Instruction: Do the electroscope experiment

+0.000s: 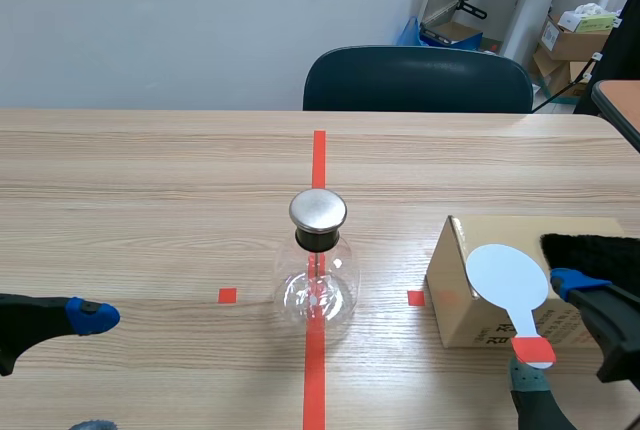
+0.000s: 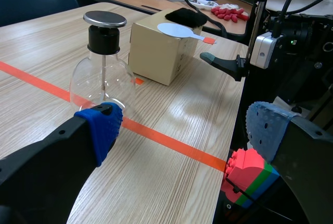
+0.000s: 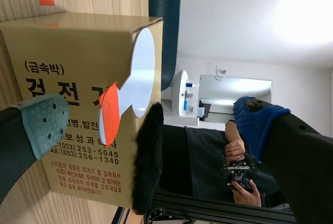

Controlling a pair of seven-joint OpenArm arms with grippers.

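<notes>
I see the electroscope [image 1: 318, 270] upright at the middle of the table [image 1: 150, 170], on the centre tape line. It is a clear glass flask with a black stopper, a flat metal cap [image 1: 318, 210] and a thin rod inside.

Toward the table's right edge sits a cardboard box [image 1: 450, 290], printed "(금속박)" and "검전". On top lie a white paddle [image 1: 507, 275] with an orange-red handle end and a black fur piece [image 1: 590, 248].

Left gripper [image 2: 184, 125]: fingers spread, holding nothing. Right gripper [image 3: 151, 122]: fingers spread either side of the paddle handle, not pinching it.
</notes>
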